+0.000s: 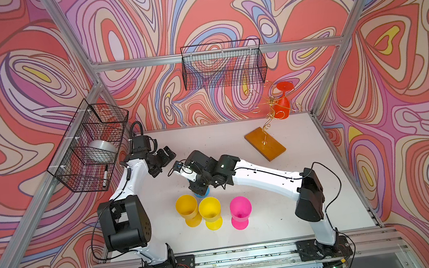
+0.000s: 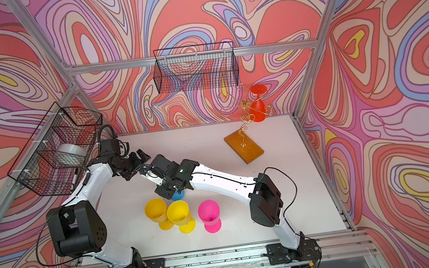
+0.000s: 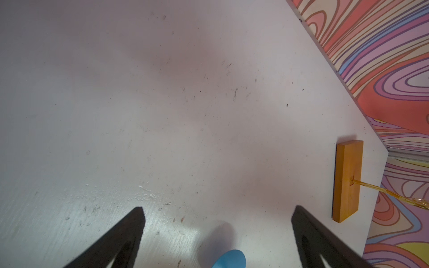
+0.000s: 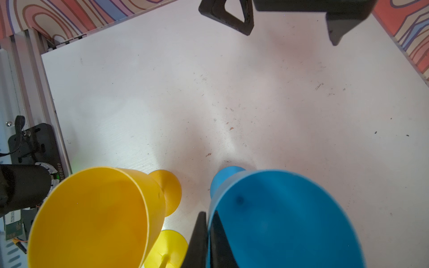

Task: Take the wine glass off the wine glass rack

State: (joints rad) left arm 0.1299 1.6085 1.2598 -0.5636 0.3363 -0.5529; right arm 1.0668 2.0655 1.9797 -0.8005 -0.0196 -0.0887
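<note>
The blue glass [image 4: 278, 220] is clamped at its rim, seemingly upright, by the right gripper [image 4: 209, 212]; the left gripper [image 3: 218, 208] is held open.

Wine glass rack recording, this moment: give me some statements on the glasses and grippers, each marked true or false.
1. A red wine glass hangs upside down on the wine glass rack. True.
2. The right gripper is shut on the rim of the blue glass. True.
3. The left gripper grips a glass. False: its fingers stand open, holding nothing.
4. The pink glass lies on its side. False: it stands upright on the table.
5. The rack carries three glasses. False: only the red one hangs there.
</note>
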